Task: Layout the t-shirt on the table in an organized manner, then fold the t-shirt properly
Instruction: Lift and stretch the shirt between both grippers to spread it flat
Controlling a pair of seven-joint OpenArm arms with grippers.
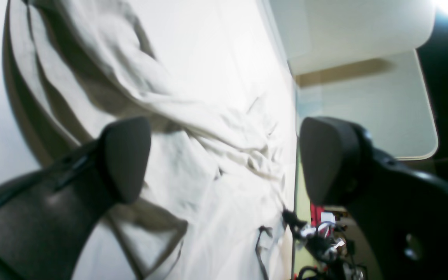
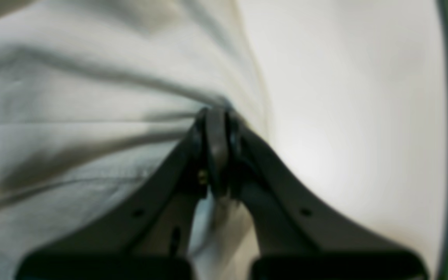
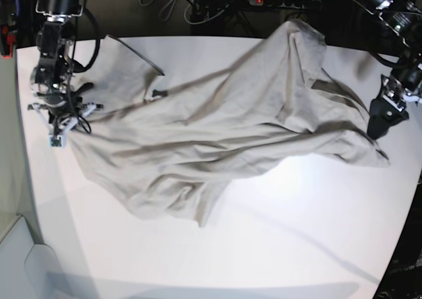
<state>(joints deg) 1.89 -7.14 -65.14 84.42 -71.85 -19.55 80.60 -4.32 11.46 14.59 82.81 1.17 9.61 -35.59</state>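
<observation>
The light beige t-shirt (image 3: 217,121) lies crumpled and loosely spread across the white table (image 3: 297,233), with deep folds through its middle. My right gripper (image 3: 68,125), near the table's left edge in the base view, is shut on the shirt's hem; the right wrist view shows its jaws pinching cloth (image 2: 216,116) with the t-shirt (image 2: 72,116) stretched away over the table (image 2: 344,116). My left gripper (image 3: 381,122) hangs wide open just off the shirt's right corner. In the left wrist view the left gripper (image 1: 224,163) holds nothing, with the t-shirt (image 1: 193,128) lying wrinkled below.
Cables and a power strip (image 3: 257,0) run along the back edge behind the table. A second white surface (image 1: 364,97) shows beyond the table's edge in the left wrist view. A pale object (image 3: 26,259) sits by the front left corner.
</observation>
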